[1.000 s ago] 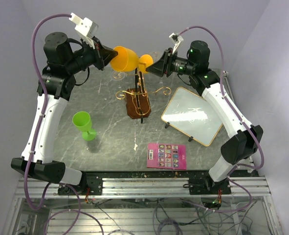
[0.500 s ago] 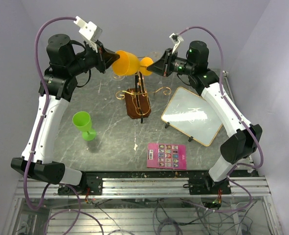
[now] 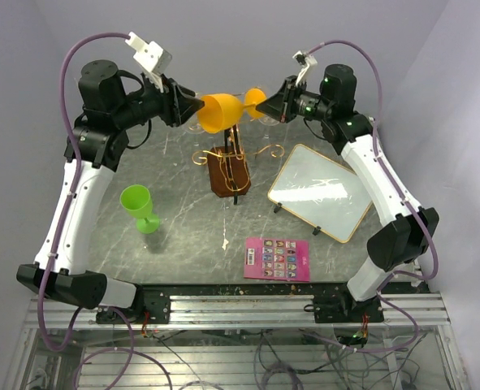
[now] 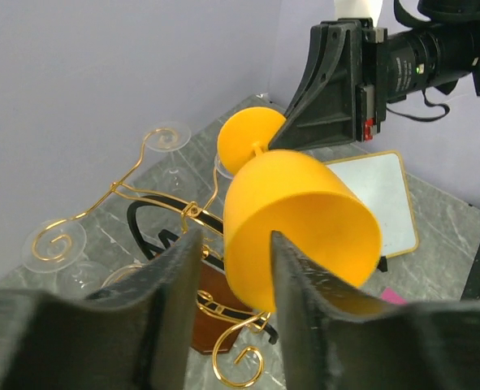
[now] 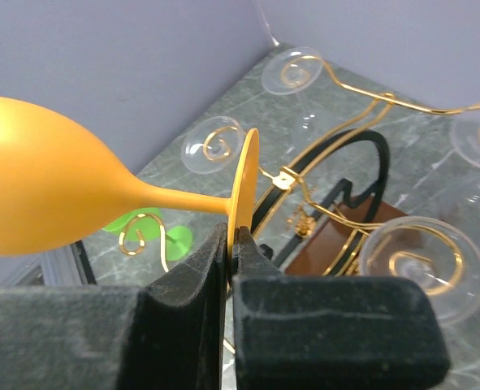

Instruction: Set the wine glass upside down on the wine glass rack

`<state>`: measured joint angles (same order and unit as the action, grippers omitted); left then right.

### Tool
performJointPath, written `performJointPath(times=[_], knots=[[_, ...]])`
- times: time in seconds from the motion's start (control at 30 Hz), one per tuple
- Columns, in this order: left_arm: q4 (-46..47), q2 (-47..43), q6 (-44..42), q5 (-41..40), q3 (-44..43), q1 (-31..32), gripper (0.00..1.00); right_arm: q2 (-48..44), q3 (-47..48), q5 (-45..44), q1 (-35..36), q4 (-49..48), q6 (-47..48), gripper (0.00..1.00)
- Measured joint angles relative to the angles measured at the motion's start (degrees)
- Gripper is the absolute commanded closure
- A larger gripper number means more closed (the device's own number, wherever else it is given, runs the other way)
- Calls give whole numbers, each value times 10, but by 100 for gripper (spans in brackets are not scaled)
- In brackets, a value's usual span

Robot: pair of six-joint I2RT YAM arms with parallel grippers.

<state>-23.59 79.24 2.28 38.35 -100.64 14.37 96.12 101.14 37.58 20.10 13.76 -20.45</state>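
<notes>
An orange wine glass (image 3: 219, 111) lies on its side in the air above the wine glass rack (image 3: 230, 172), a gold wire stand on a brown block. My right gripper (image 3: 266, 105) is shut on the rim of the glass's foot (image 5: 246, 175). My left gripper (image 3: 195, 104) is open at the bowl's mouth end. In the left wrist view its left finger (image 4: 179, 276) stands clear of the bowl (image 4: 296, 219), and its right finger overlaps the bowl's edge. The rack's gold scrolls (image 5: 329, 187) sit below the glass.
Clear glasses hang upside down on the rack, their feet resting on the scrolls (image 5: 418, 252) (image 4: 57, 244). A green wine glass (image 3: 140, 207) stands at the left. A gold-framed whiteboard (image 3: 318, 191) lies at the right, and a pink card (image 3: 278, 258) near the front.
The left gripper has opened and no longer holds the bowl. The orange glass has shifted right and turned a little, held by the right gripper alone, which has moved right and drawn back.
</notes>
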Motion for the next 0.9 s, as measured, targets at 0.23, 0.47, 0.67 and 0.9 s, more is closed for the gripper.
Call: performJointPath(times=[0.23, 0.47, 0.67, 0.9], knots=[[-34, -20, -33, -2, 0, 0, 24, -20, 0, -10, -29, 29, 76, 100], [-85, -43, -81, -6, -1, -3, 14, -66, 8, -8, -34, 110, 242, 100], [-93, -48, -82, -3, -5, -15, 9, -93, 37, 15, -34, 214, 397, 100], [-93, -48, -75, -13, -5, -35, 4, -118, 47, 17, -23, 318, 535, 100]])
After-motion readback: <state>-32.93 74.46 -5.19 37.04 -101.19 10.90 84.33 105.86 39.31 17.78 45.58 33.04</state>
